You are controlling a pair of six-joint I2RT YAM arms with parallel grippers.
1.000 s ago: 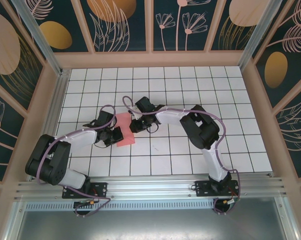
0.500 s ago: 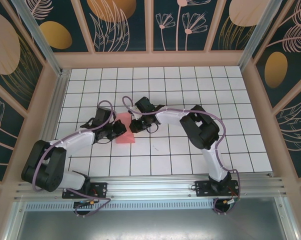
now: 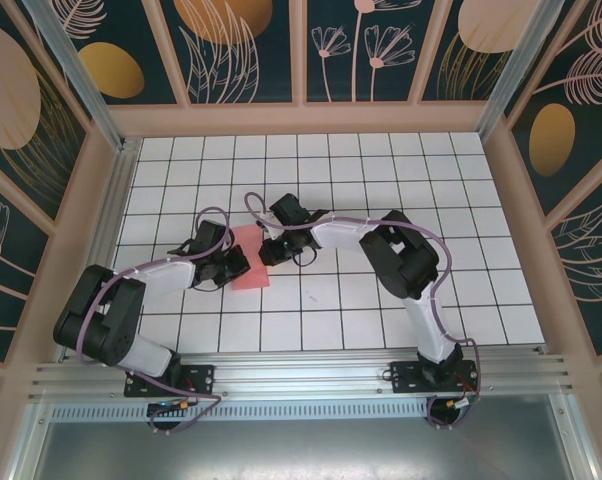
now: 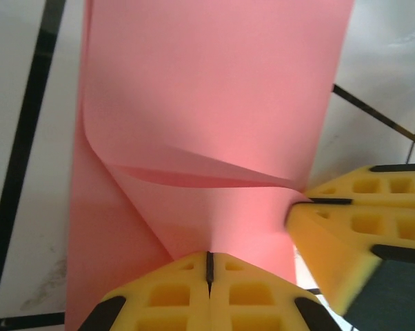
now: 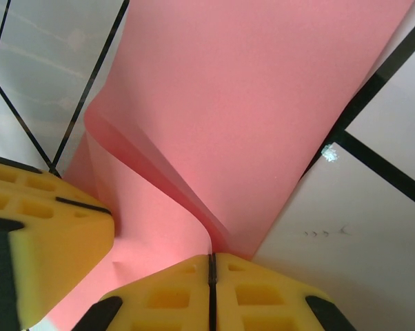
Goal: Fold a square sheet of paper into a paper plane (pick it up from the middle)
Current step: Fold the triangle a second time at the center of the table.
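From above, we see the paper [image 3: 253, 276] on the table [image 3: 381, 170] between left gripper [image 3: 229, 264] and right gripper [image 3: 271, 250]. It is a folded strip, long axis running roughly away from the bases, with no nose yet, so we judge an early fold in hand. The left wrist view shows the left gripper [image 4: 209, 265] pinched tight on the paper's edge, a loose layer bowing up. The right wrist view shows the right gripper [image 5: 211, 265] slightly open by the loose layer; next, that layer needs pressing flat into a crease.
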